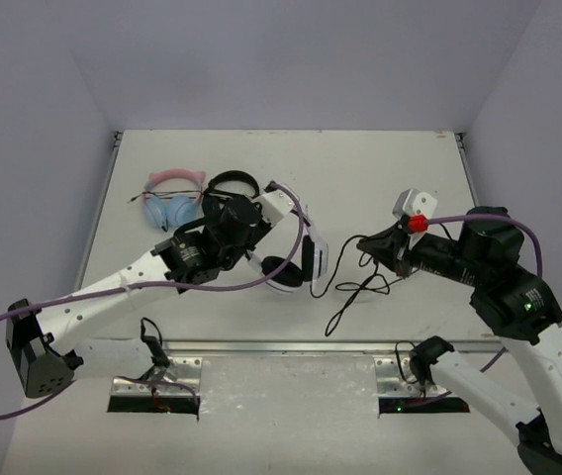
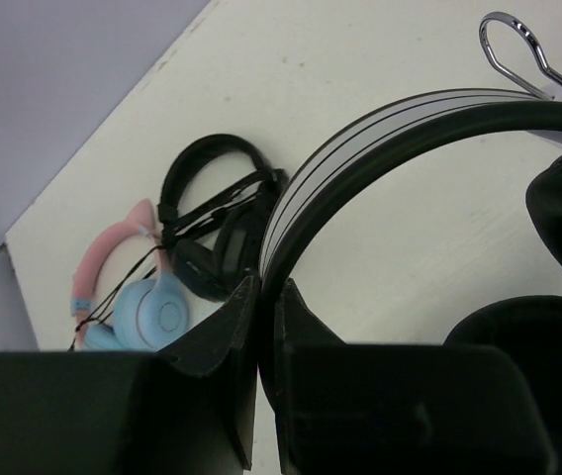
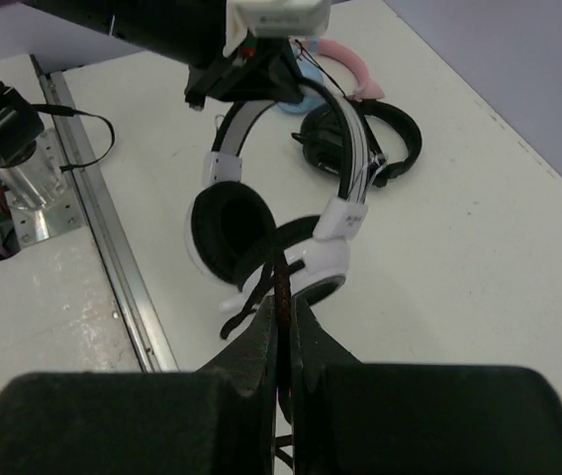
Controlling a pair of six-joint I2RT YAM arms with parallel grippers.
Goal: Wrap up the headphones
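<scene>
Top external view: the white headphones (image 1: 296, 265) are held over the middle of the table (image 1: 380, 163), ear cups hanging down. Their headband (image 2: 390, 124) is clamped between the fingers of the left gripper (image 2: 266, 309). The black cable (image 1: 353, 294) is pinched in the closed right gripper (image 3: 283, 297), its slack hanging in loops between the arms. Just beyond the left gripper, pink-and-blue cat-ear headphones (image 1: 170, 196) and all-black headphones (image 1: 233, 182) are laid side by side, the latter partly hidden by the left wrist.
</scene>
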